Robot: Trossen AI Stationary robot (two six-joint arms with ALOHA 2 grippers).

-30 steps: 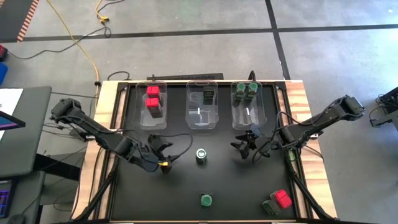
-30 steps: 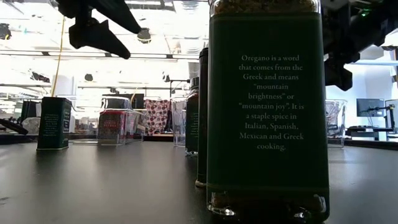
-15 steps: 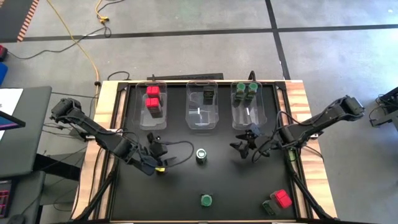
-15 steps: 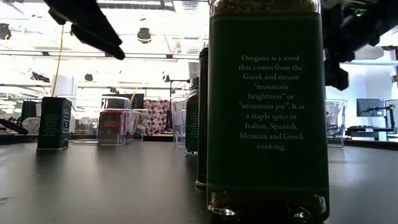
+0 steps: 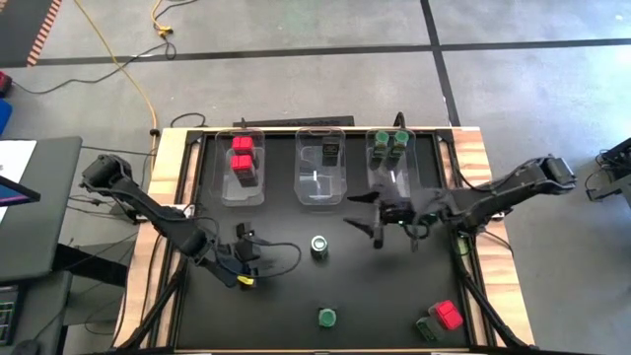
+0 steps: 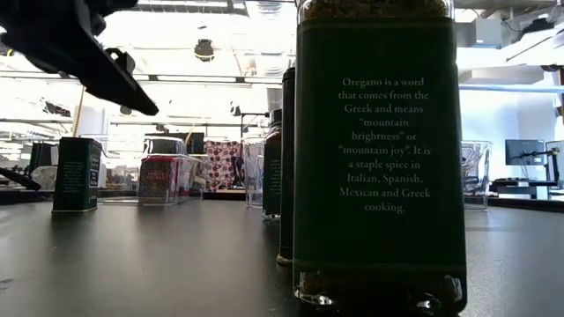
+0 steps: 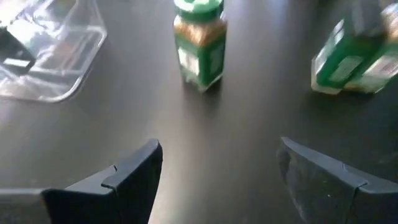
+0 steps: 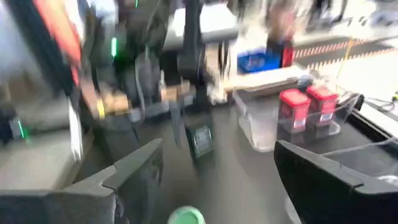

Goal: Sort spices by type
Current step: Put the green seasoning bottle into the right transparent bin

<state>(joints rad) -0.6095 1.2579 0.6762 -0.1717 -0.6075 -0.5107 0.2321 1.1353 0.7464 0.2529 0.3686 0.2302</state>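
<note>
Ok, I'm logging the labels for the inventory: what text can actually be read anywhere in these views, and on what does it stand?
"Oregano is a word that comes from the Greek and means "mountain brightness" or "mountain joy". It is a staple spice in Italian, Spanish, Mexican and Greek cooking." – white print on the green oregano jar closest to the low camera.
Green tin and red-labelled container farther back: print too small to read.
Green-lidded jars in the left wrist view: labels blurred.

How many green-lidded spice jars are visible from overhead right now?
4. Two green-lidded jars stand in the right-hand clear bin, at and. One stands loose mid-table, another near the front edge. A dark container beside the red-topped one is unclear.
</note>
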